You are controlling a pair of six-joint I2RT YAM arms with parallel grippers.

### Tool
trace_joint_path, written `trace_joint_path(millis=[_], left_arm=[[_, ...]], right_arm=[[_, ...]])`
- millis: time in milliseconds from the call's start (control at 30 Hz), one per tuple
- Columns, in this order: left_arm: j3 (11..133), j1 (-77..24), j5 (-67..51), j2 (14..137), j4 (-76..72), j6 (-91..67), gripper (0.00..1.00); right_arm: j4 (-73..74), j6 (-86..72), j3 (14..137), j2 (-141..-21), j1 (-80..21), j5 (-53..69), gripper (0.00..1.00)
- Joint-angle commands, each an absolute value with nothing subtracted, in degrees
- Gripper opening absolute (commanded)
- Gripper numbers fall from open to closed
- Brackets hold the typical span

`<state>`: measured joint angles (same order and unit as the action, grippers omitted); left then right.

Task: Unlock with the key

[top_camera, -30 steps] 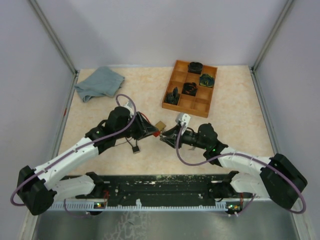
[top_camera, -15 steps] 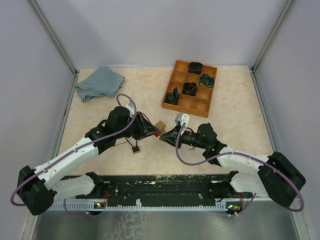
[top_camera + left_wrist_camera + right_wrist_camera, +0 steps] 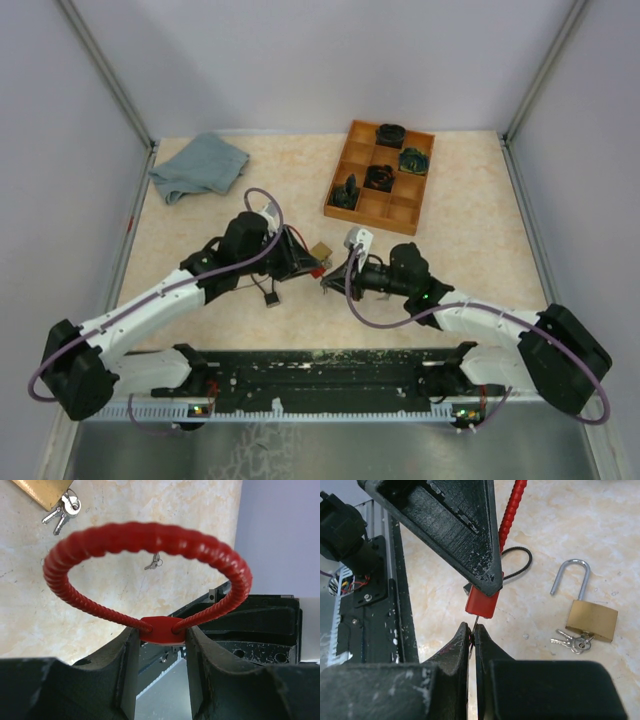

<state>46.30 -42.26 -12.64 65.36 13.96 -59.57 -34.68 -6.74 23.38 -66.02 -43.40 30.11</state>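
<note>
Both arms have edged together, the right hand [image 3: 472,630] nearing the left hand [image 3: 159,645]. Left is clamped on the lock [image 3: 140,532] body, loop closed; right, pinched on the key [image 3: 476,621], holds it at the keyhole just ahead of its tips. Turning it seems still to do.

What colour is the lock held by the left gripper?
Red cable lock; clearest in left wrist view.

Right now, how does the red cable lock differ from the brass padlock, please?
The red cable lock is held in the left pincer; the brass padlock lies on the table. The red cable lock's ribbed loop is closed; the brass padlock's steel shackle stands open. The right pincer holds a key at the red cable lock; the brass padlock's keys sit at its base. Both are keyed locks.
</note>
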Motion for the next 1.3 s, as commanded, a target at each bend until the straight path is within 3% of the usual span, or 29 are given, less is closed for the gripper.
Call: trace_joint_path(millis=[0, 267, 800, 1067, 1267], left_arm=[[48.43, -46.84, -17.68, 66.81, 13.70, -58.24, 0.00], [47.19, -51.25, -16.32, 68.94, 13.71, -58.52, 0.00], [49.71, -53.61, -13.16, 71.66, 23.97, -51.34, 0.00], [46.97, -52.51, -14.20, 66.60, 14.64, -53.67, 0.00], [39.33, -51.72, -17.22, 57.87, -4.48, -51.81, 0.00]], right_arm=[[-37.62, -5.51, 29.78, -65.48, -42.55, 26.99, 0.00], [-42.66, -9.44, 29.81, -63.72, -39.37, 26.58, 0.00], [-38.14, -5.39, 32.51, -58.76, -35.87, 28.30, 0.00], [-51.46, -16.90, 28.33, -63.61, -35.86, 33.85, 0.00], [-68.06, -32.97, 23.43, -66.22, -35.86, 35.59, 0.00]])
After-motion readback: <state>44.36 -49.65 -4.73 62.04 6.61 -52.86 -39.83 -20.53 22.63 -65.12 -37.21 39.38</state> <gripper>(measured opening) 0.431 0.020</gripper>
